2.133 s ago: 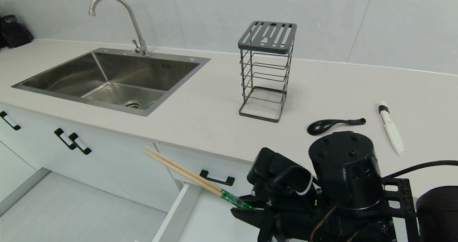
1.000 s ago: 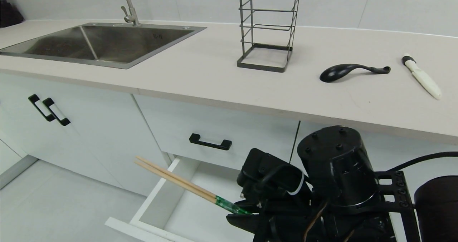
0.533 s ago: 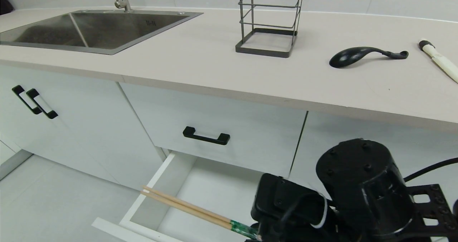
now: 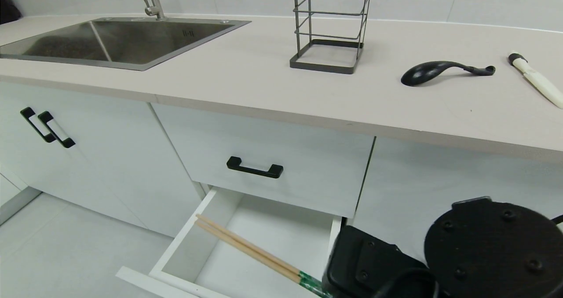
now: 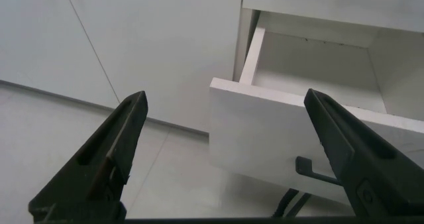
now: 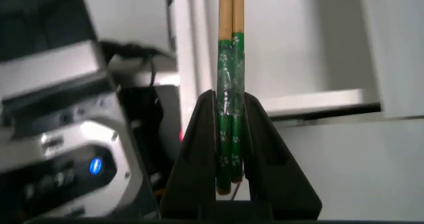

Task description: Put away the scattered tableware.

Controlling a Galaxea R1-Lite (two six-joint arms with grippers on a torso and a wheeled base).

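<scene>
Right gripper (image 6: 230, 111): its fingers (image 6: 192, 158) were pressed together on the green patterned ends of the chopsticks (image 4: 246, 247), low in front of the cabinet.
Chopsticks: the pair lay side by side in the grip. Their bare wooden tips pointed out over the inside of the open drawer (image 4: 184, 245), towards its left wall. Whether they touched the drawer floor could not be told.
Left gripper (image 5: 225, 95): its fingers (image 5: 106, 164) were spread wide and held nothing. It hung in front of the open drawer, apart from the drawer's white front.
Drawer: it was pulled out under a closed drawer with a black handle (image 4: 254, 169).
Spoon (image 4: 422, 73): black, it lay on the desk (image 4: 246, 82) to the right of the rack (image 4: 321, 68), with its bowl towards the rack.
Knife (image 4: 534, 80): white with a black band, it lay flat on the desk near the right edge, beyond the spoon's handle and apart from it.
Rack: a dark wire frame, it stood upright on the desk.
Sink (image 4: 110, 42): a steel basin, set into the desk at the far left, with a tap (image 4: 151, 3) behind it.
</scene>
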